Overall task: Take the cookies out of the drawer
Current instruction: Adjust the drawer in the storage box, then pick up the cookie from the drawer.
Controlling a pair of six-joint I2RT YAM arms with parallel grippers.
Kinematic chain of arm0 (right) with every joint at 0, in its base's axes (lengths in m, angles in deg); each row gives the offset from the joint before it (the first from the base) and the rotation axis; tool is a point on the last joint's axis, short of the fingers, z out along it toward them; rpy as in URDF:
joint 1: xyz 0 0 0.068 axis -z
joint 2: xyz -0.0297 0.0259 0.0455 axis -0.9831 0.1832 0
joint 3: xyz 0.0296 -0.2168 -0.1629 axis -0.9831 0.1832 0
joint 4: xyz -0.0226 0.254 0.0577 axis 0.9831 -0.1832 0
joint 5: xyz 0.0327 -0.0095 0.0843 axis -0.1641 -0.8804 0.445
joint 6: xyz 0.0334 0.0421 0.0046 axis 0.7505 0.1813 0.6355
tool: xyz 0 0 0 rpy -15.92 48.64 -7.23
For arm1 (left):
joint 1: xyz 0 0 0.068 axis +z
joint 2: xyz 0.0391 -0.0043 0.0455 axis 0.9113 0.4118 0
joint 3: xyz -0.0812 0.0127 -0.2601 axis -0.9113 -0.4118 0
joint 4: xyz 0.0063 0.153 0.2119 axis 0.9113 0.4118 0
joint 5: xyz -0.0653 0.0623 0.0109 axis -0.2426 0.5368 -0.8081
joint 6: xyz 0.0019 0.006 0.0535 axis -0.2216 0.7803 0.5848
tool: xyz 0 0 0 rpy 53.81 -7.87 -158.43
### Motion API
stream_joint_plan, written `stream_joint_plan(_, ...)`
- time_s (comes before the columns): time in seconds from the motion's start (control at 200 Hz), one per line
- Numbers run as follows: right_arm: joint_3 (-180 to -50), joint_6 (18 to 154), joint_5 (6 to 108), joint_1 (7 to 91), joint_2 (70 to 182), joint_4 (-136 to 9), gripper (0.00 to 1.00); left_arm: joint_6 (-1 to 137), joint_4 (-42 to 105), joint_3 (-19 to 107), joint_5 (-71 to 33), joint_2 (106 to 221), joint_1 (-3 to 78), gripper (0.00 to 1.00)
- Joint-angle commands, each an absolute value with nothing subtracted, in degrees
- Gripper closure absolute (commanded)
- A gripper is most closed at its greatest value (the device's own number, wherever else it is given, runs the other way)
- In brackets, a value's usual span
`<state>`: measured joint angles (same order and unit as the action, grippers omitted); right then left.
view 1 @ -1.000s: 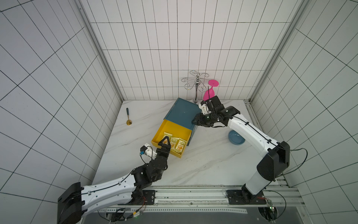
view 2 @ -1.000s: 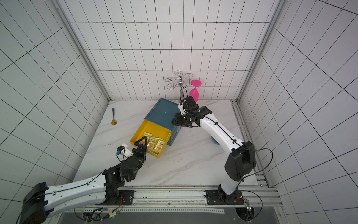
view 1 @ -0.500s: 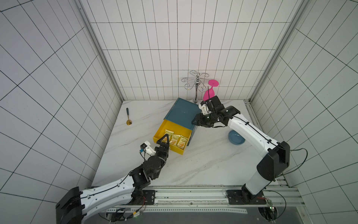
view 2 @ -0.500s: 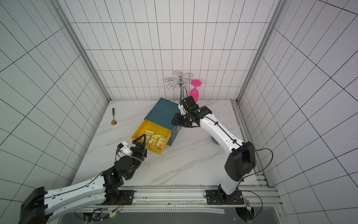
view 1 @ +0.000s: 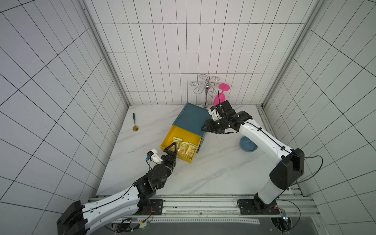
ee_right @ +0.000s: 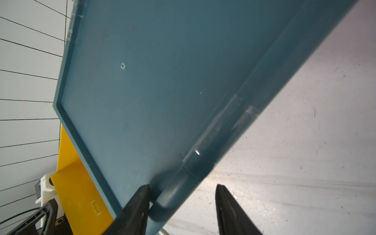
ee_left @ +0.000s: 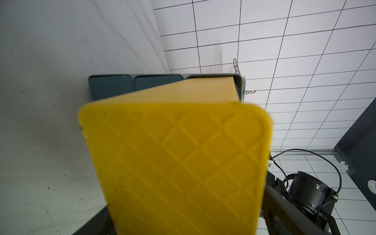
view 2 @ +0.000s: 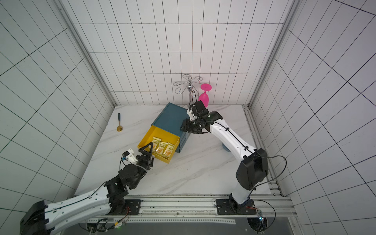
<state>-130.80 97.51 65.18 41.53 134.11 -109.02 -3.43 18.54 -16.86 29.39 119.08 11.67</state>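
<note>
Cookies: three yellow packets visible, flat and side by side on the floor of the yellow drawer, which is pulled well out of the teal cabinet; no other packets in sight. Left gripper has its jaws spread wide and empty at the drawer's front wall, one finger over the nearest packet. Right gripper has its jaws parted astride the cabinet's top corner edge, one finger against the top and the other clear of the side, so it isn't clamped. Likely risks: a finger lands on the front wall and shoves the drawer; with no firm hold the cabinet slides or the far-out drawer tips; flat, slick packets give little to pinch, so the jaws may slip off or grab two together.
</note>
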Motion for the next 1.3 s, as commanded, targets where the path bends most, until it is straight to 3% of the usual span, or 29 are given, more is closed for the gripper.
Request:
stream_joint_plan(0.0,-131.71,96.23,64.59,41.12,135.22,-115.58,0.45,-3.47,23.63,-17.37,27.18,117.39,12.49,0.02)
stream_joint_plan(0.57,-131.98,95.89,64.57,41.12,135.22,-116.04,0.45,-2.64,32.96,-16.32,24.52,111.39,13.89,0.02)
stream_joint_plan(0.865,-132.31,95.63,64.4,41.47,134.87,-116.4,0.44,-0.51,55.41,-11.78,24.4,95.82,14.53,0.02)
stream_joint_plan(1.055,-133.03,95.62,64.34,41.87,134.92,-116.8,0.43,4.46,73.7,-1.76,26.87,87.14,14.53,0.02)
stream_joint_plan(1.16,-133.46,95.8,64.16,42.17,135.04,-117.07,0.42,10.82,79.41,8.42,26.53,92.93,14.53,0.02)
stream_joint_plan(1.3,-134.33,95.59,64.14,42.43,135.46,-117.75,0.42,22.45,91.1,30.72,21.72,114.5,14.53,0.02)
